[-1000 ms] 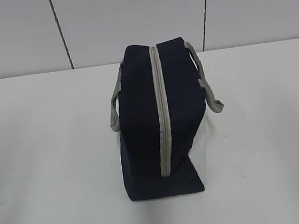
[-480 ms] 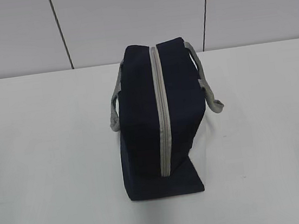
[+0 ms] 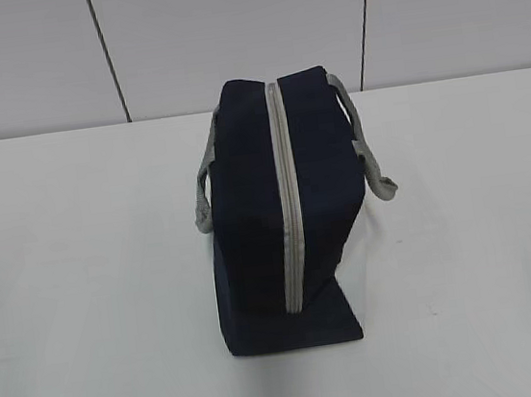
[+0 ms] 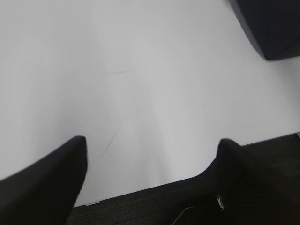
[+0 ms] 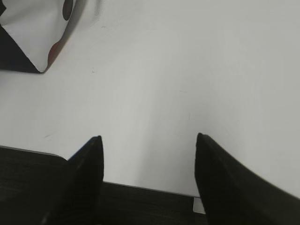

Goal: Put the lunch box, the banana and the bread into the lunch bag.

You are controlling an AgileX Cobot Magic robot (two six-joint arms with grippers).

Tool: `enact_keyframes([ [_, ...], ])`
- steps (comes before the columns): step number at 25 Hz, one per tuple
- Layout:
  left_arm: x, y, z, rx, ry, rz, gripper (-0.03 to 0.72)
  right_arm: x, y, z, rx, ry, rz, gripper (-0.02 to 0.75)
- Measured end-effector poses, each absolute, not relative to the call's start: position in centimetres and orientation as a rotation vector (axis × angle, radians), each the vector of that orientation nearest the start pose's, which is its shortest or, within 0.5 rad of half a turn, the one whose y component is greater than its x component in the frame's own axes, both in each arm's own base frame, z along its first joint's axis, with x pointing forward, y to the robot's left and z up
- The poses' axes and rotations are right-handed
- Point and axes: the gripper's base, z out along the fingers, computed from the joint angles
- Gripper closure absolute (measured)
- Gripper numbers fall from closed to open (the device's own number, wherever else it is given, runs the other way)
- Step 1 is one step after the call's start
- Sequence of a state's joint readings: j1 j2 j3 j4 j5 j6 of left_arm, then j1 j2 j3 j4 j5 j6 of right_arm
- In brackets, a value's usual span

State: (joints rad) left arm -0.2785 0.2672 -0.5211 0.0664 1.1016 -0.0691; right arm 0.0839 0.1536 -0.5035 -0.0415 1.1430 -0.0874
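Note:
The navy lunch bag (image 3: 268, 218) stands in the middle of the white table with its grey zipper (image 3: 286, 196) shut along the top and grey handles hanging at both sides. A dark corner of it shows in the left wrist view (image 4: 269, 23), and a white side panel corner shows in the right wrist view (image 5: 28, 33). The lunch box, the banana and the bread are out of view. My left gripper (image 4: 152, 143) is open and empty above the table's front edge. My right gripper (image 5: 147, 138) is open and empty above the front edge too. Neither gripper shows in the exterior view.
The white table (image 3: 82, 279) stretches to both sides of the bag. A grey panelled wall (image 3: 225, 29) stands behind it. The table's front edge and a dark floor show in both wrist views (image 4: 154, 197).

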Motion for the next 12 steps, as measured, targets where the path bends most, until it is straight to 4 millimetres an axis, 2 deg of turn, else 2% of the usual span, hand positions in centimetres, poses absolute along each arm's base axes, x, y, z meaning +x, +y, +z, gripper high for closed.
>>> enact_keyframes([
  [12, 3.29, -0.28, 27.68, 0.212, 2.319, -0.076, 0.128, 1.32, -0.24, 27.16, -0.194, 2.259, -0.055, 0.281],
])
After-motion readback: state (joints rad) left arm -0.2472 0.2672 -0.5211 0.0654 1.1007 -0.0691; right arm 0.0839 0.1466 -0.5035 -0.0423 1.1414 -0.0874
